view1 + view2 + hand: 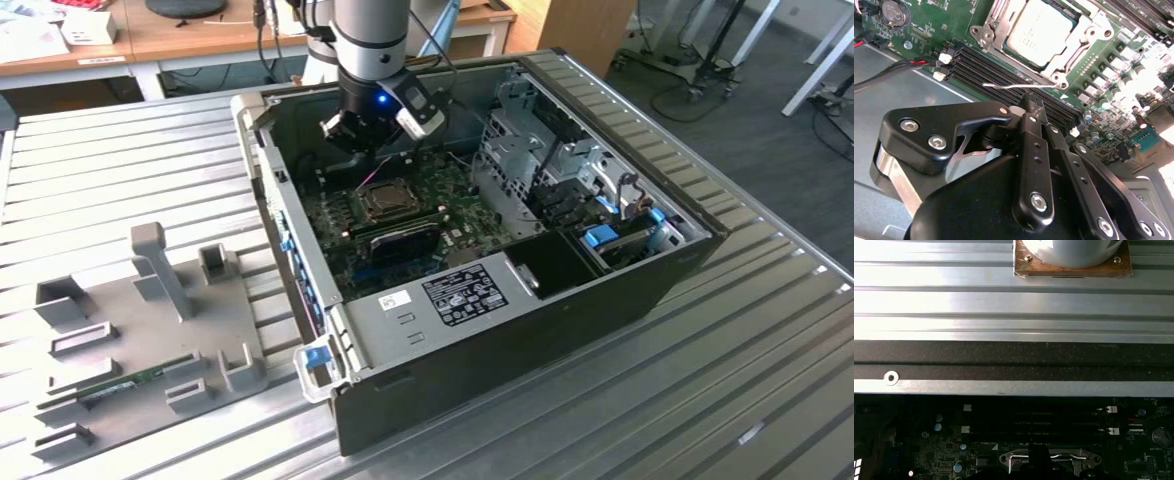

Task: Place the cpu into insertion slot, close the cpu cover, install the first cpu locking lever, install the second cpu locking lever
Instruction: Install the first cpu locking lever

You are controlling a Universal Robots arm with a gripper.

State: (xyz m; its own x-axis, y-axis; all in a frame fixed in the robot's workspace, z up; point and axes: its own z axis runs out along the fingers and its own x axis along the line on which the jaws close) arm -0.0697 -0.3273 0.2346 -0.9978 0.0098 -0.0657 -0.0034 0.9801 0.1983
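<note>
The cpu [1041,27] is seen seated in the slot [983,33], and the cover [1080,36] is judged to be closed over it. The lever step appears to be in hand: a thin wire lever [1014,86] is seen standing free beside the slot, just ahead of the gripper [1030,104]. The fingers are closed together, with nothing held. To be locked, the lever must be pressed down and tucked under its catch.

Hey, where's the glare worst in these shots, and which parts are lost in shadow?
First wrist view: the ribbed metal table glares nearly white, the circuit board sits in deep shadow. Second wrist view: the cpu is washed pale. Exterior view: even light.
</note>
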